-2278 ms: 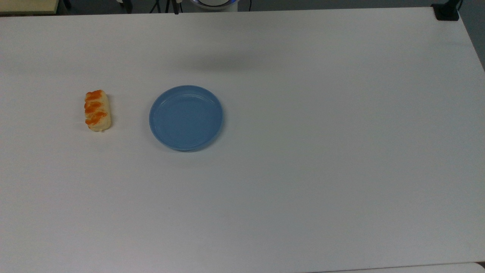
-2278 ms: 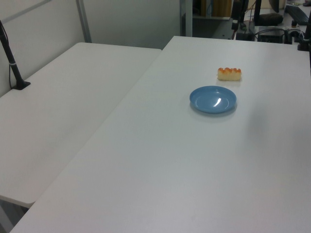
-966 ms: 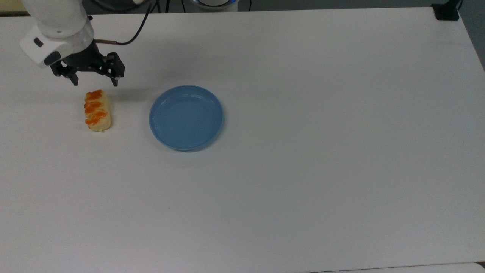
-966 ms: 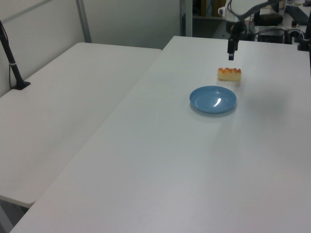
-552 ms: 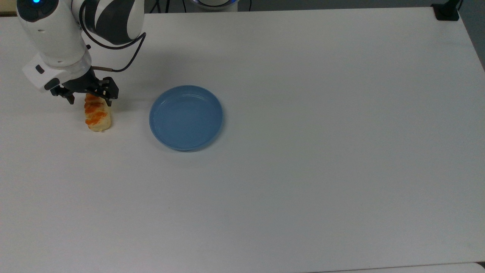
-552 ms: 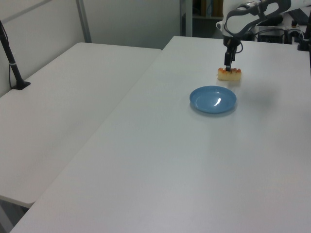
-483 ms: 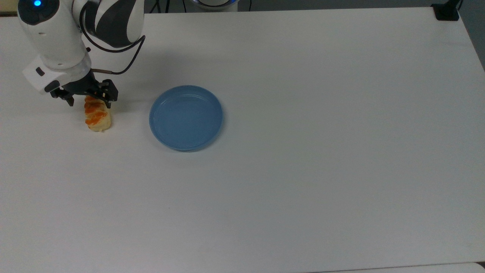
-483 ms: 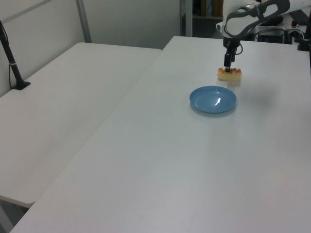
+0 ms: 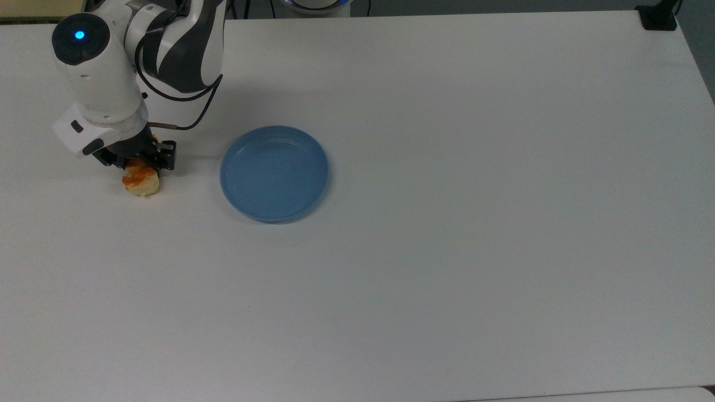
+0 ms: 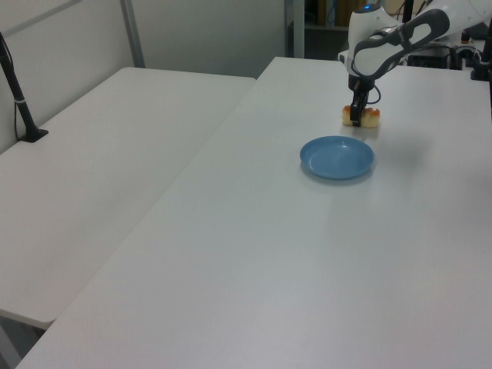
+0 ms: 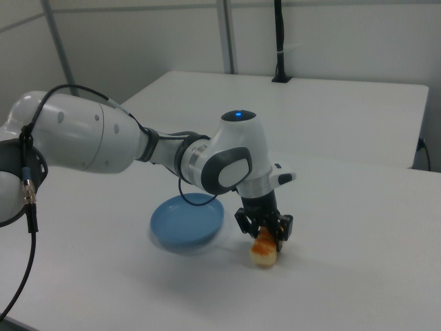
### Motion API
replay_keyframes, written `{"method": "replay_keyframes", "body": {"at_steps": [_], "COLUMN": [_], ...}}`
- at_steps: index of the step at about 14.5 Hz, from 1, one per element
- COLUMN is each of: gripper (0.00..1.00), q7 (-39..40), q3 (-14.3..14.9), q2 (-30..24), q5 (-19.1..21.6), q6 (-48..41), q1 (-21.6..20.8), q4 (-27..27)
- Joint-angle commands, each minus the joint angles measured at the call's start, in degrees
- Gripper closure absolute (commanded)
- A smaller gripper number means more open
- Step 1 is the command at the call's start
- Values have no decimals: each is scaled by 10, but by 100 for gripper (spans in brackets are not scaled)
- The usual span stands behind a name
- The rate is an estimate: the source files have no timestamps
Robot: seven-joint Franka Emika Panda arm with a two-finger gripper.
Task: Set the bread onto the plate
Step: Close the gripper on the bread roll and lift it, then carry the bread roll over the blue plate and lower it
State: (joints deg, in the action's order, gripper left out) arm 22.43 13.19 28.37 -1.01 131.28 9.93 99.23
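Note:
The bread point(image 9: 141, 181) lies on the white table near the top view's left edge, its pale front end and an orange stripe poking out from under the gripper point(image 9: 141, 164). The gripper is lowered over the bread's middle, half closed and closing, with one black finger on either side of the roll. In the right view the bread point(image 11: 264, 254) sits just below the gripper point(image 11: 264, 234), and in the left view the gripper point(image 10: 358, 115) stands over the bread point(image 10: 372, 117). The empty light-blue plate point(image 9: 273, 173) rests a short way to the top view's right of the bread.
The white table point(image 9: 447, 251) stretches wide and bare to the top view's right and front. A black clamp point(image 9: 659, 17) sits at its far right corner. In the left view a second table point(image 10: 115, 154) with a black post point(image 10: 19, 92) adjoins on the left.
The arm came in from the top view's upper left, then descended over the bread. Its fingers now straddle the roll's middle. The bread and plate have not moved.

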Motion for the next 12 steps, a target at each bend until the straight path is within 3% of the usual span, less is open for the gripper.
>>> {"method": "replay_keyframes", "body": {"at_steps": [1, 4, 7, 10, 12], "gripper": [51, 51, 51, 51, 51], "q7": [-7, -28, -121, -232, -274], "q3": [-30, -89, -135, -136, -136], "q2": [-82, -140, -138, -95, -66], "q5": [8, 16, 17, 10, 4], "q6": [-105, -190, -192, -170, -136], "q1": [-4, -6, -33, -93, -112], "q4": [8, 8, 8, -3, -1]}}
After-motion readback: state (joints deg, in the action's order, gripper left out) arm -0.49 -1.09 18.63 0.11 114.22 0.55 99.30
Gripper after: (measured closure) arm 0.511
